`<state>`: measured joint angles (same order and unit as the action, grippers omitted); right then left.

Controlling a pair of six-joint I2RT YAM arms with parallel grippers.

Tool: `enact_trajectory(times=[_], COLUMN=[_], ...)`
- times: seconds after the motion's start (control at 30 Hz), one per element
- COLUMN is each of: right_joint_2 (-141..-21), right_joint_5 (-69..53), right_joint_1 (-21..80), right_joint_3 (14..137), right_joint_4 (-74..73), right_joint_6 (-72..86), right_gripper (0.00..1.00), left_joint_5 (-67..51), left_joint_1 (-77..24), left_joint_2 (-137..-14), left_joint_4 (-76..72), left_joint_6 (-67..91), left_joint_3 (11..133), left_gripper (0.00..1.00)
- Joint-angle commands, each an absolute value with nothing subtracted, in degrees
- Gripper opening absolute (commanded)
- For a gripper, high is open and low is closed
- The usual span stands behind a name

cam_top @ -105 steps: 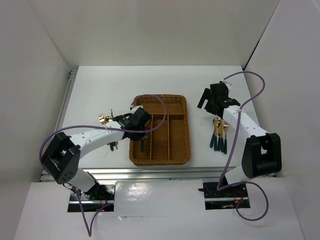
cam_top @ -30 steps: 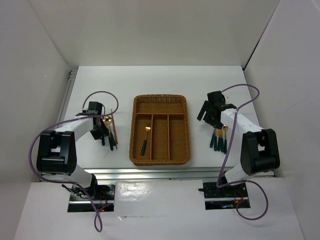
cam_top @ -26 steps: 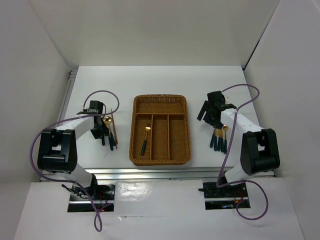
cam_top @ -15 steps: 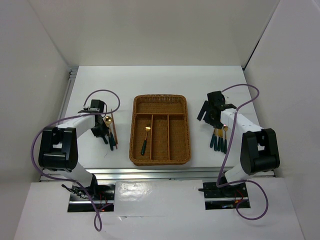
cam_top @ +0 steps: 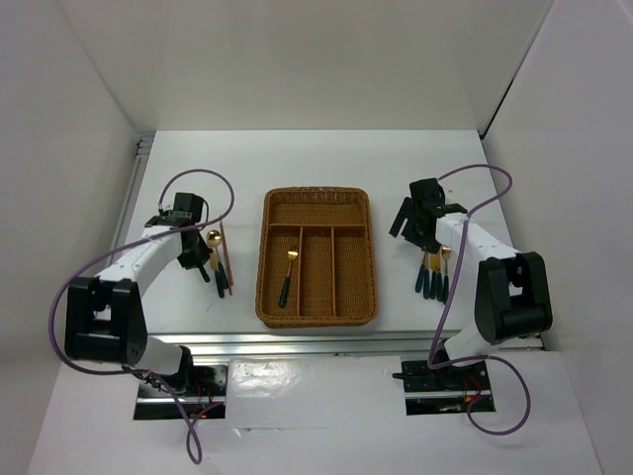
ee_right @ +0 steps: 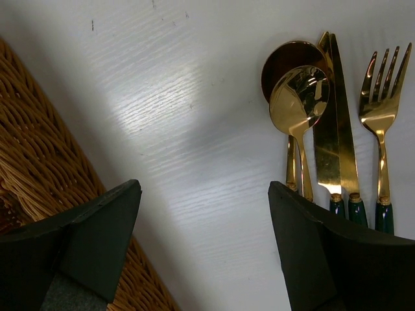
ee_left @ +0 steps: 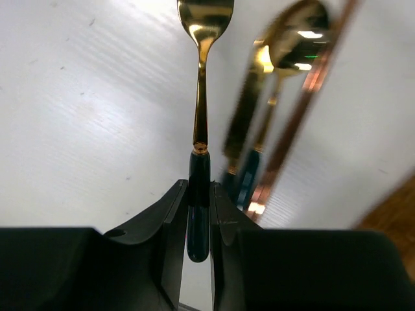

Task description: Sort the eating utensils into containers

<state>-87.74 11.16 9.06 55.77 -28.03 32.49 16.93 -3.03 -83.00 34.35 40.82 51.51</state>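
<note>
From above, the wicker tray [cam_top: 318,198] sits mid-tabletop. One teal-handled fork [cam_top: 287,277] lies in the tray's left long slot. The left claw [cam_top: 195,255] is low over a cluster of utensils [cam_top: 219,271] just left of the tray, with the reddish chopsticks [cam_top: 226,259] on the cluster's tray side. The right claw [cam_top: 419,226] hangs right of the tray, at the far end of a second group of utensils [cam_top: 433,273] lying side by side.

In the left wrist view, the left claw [ee_left: 198,201] is clamped on the dark green handle of a gold fork [ee_left: 201,97], whose head points away from the camera. Toward the tray, a spoon [ee_left: 295,26] and a chopstick [ee_left: 305,97] show blurred, and a brown tray corner [ee_left: 392,214] shows at the edge.

In the right wrist view, the right claw [ee_right: 201,194] stands wide apart with only bare tabletop between its fingers. The tray's woven wall [ee_right: 26,142] is to the left. On the side away from it lie two overlapping spoons [ee_right: 298,97], two knife-like blades [ee_right: 338,116] and a fork [ee_right: 379,97], none of them touched.
</note>
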Motion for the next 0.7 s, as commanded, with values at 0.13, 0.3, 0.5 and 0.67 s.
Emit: enact_trajectory(times=[0.13,0.3,0.5,0.67], right_joint_2=[-88.86,-87.71,-82.80,-79.73], right_joint_5=[11.07,11.07,12.30,13.00], right_joint_1=[7.56,6.42,6.42,5.89], right_joint_3=[58.18,57.13,53.09,50.54], right_joint_4=[-26.19,-27.33,-28.48,-29.70], right_joint_6=[33.05,33.57,35.33,35.86], right_gripper=[0.87,0.87,0.90,0.90], left_joint_5=[11.34,7.48,6.68,6.76], left_joint_1=[-12.29,-21.43,-32.33,-37.26], left_joint_2=[-75.85,-75.32,-78.74,-81.91], left_joint_4=[37.52,36.04,33.23,31.30], left_joint_6=[38.06,39.29,41.84,43.24], left_joint_3=[60.37,63.62,64.95,62.94], left_gripper=[0.21,0.21,0.22,0.22])
